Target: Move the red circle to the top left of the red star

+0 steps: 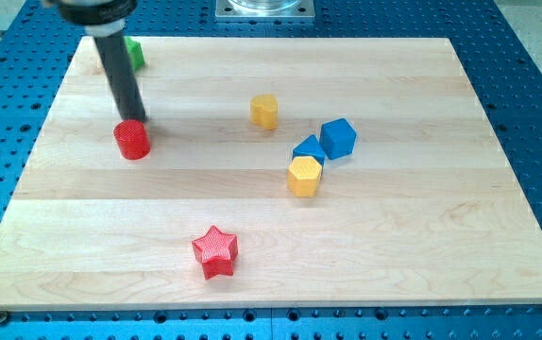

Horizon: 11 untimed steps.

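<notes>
The red circle (132,140) is already sitting up and left of the red star (215,251) on the desk (422,236), the tip (140,122) seemingly touching its top edge; no fingers exist to grasp.

We see my tip (138,121) touching the top edge of the red circle (132,140) at the wooden board's (422,227) left. The red star (215,251) lies well below-right. A green block (135,52) sits behind the rod; yellow blocks (264,110) (304,176) and blue blocks (338,138) (306,147) cluster centre-right.
</notes>
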Each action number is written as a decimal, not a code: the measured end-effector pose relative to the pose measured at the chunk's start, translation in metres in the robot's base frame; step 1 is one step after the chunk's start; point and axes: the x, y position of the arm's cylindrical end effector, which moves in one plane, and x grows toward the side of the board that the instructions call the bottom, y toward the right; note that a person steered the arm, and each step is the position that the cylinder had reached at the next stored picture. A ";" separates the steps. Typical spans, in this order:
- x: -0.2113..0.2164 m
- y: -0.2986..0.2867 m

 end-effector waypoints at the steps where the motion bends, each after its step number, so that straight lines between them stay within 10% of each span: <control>1: 0.082 0.023; 5: 0.160 0.083; 6: 0.132 0.041; 8: 0.206 -0.046; 11: 0.230 0.008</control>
